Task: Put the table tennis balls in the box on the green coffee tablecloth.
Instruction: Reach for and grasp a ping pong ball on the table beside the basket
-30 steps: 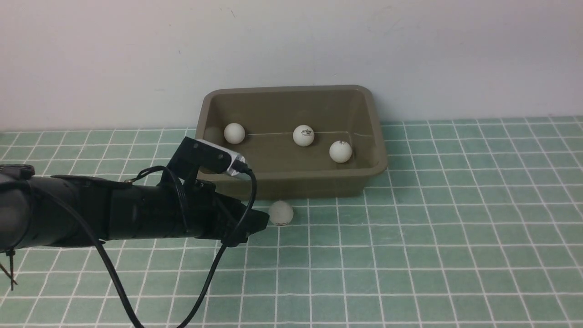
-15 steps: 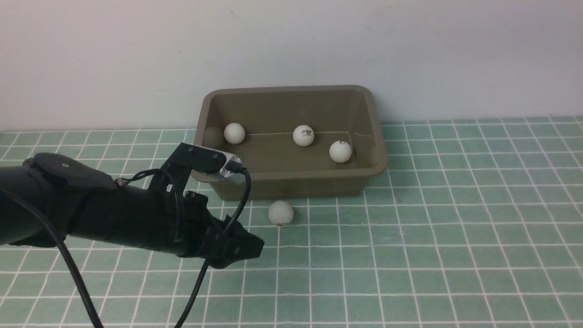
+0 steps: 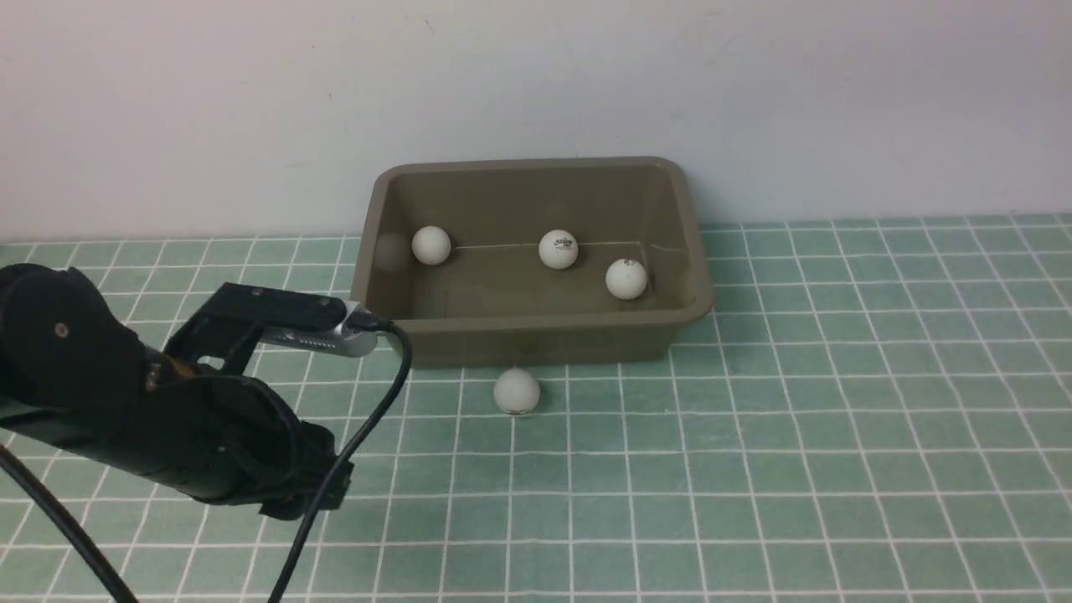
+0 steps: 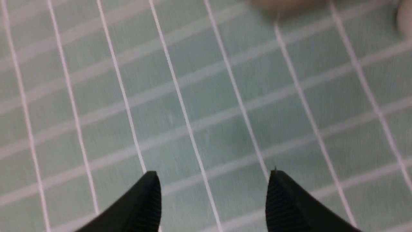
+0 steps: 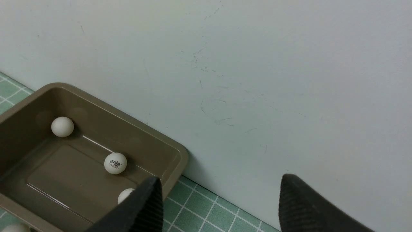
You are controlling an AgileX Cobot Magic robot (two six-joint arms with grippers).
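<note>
Front view: ball [image 3: 516, 391] just beside box [image 3: 536, 337]

Olive-brown box [image 3: 536, 339], rectangular, with rounded corners, flared rim and sloping walls, upright at the far edge of the teal-green tablecloth [image 3: 837, 419] with its grid of thin white lines. Inside, three small white balls, all apart: left ball [image 3: 430, 245] near the far-left corner, middle ball [image 3: 558, 249] with dark print by the back wall, right ball [image 3: 626, 279] with a small mark nearer the right wall. Outside, a fourth ball [image 3: 516, 391] - on the cloth, just beside the front wall, slightly left of its middle.
</note>
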